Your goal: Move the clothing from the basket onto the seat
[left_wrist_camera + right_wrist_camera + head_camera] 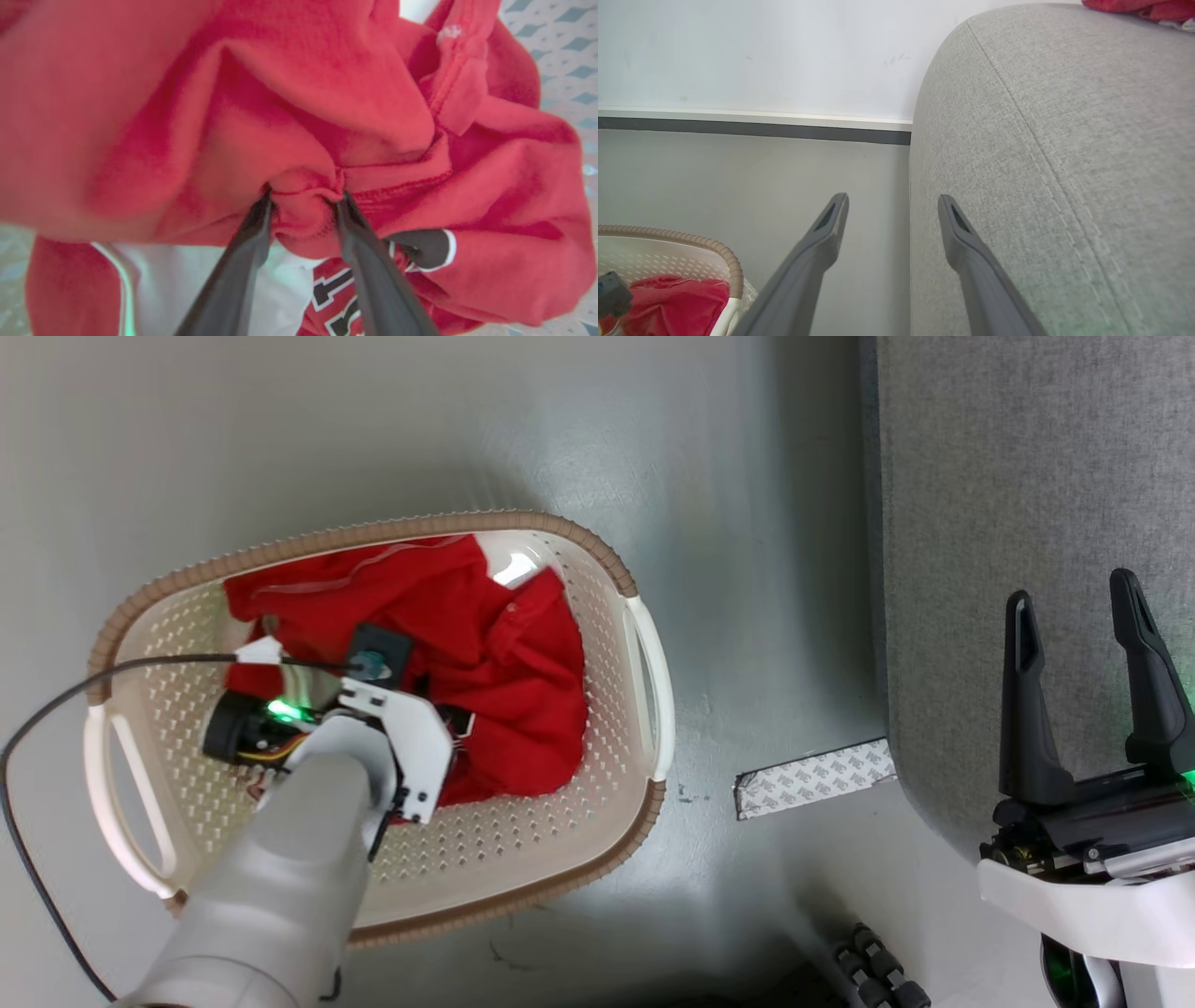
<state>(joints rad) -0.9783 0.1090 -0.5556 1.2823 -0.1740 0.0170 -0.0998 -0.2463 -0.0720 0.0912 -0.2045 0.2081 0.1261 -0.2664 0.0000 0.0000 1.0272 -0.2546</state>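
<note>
Red clothing (504, 663) lies heaped in the cream basket (373, 534) on the floor. My left wrist (392, 728) reaches down into the heap. In the left wrist view my left gripper (303, 198) has a puckered fold of the red clothing (327, 93) squeezed between its two fingertips; white panels and black lettering show below. My right gripper (1072, 593) hovers open and empty at the edge of the grey seat (1027, 476). In the right wrist view the right gripper (893, 199) points past the seat (1064, 140), where a red garment (1148, 7) lies at the far end.
A strip of patterned tape (814, 777) sticks to the grey floor between basket and seat. A black cable (56, 700) loops from my left wrist past the basket's left handle. Wall and dark baseboard (738, 128) stand behind the basket (691, 235).
</note>
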